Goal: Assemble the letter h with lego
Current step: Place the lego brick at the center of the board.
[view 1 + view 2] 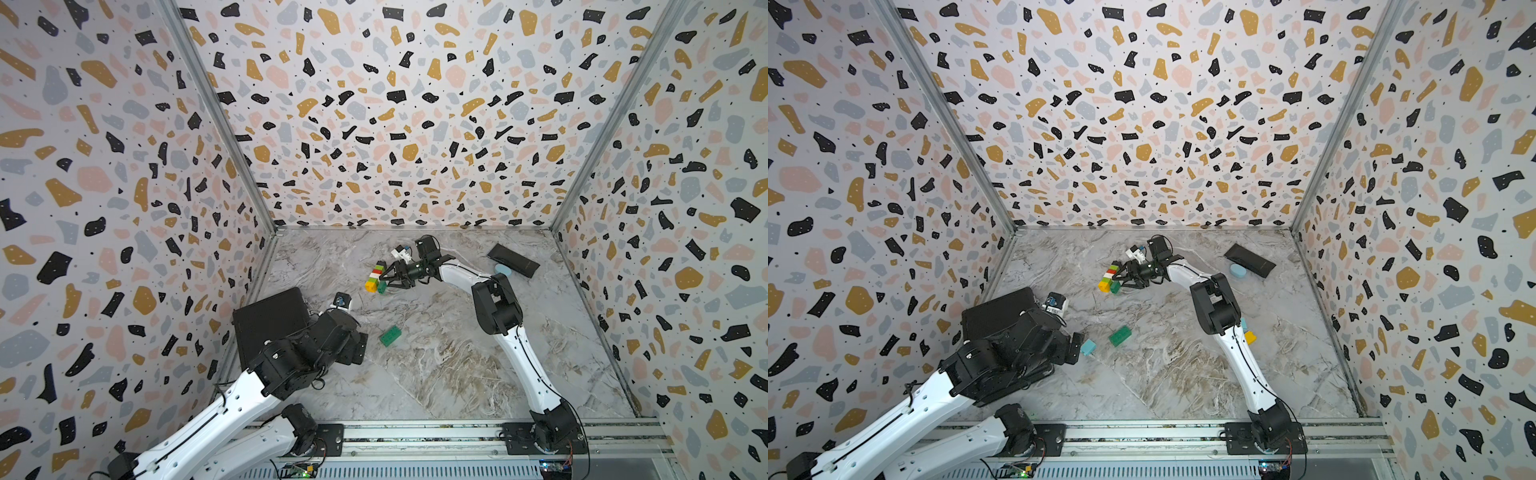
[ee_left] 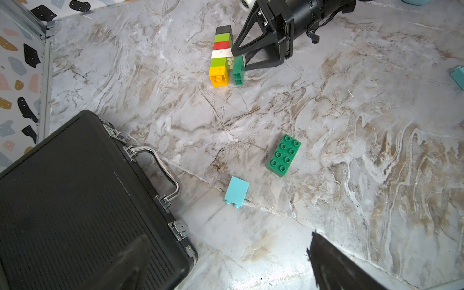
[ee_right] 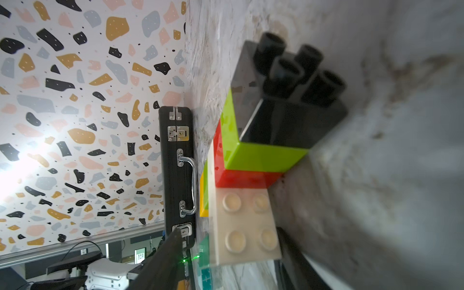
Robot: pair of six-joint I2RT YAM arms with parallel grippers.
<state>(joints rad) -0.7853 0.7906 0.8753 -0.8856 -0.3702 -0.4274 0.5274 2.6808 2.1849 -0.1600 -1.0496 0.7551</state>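
A lego stack [image 1: 375,276] [image 1: 1108,278] [image 2: 221,57] [image 3: 251,163] of black, lime, red, white, lime and yellow bricks lies on the marble floor. A white brick [image 3: 244,226] juts from its side, with a dark green brick [image 2: 238,70] next to it. My right gripper [image 1: 385,280] [image 1: 1119,279] [image 3: 228,233] straddles the white brick, open, with a gap at one finger. A green long brick [image 1: 390,336] [image 1: 1120,336] [image 2: 283,155] and a light blue brick [image 1: 1088,347] [image 2: 236,191] lie loose. My left gripper [image 1: 1075,349] [image 2: 228,238] hangs open and empty near them.
A big black case [image 1: 270,320] [image 1: 996,311] [image 2: 75,200] [image 3: 175,163] lies by the left wall under my left arm. A flat black case [image 1: 513,259] and a pale-blue oval [image 1: 503,269] sit at the back right. A yellow brick [image 1: 1250,336] lies by the right arm.
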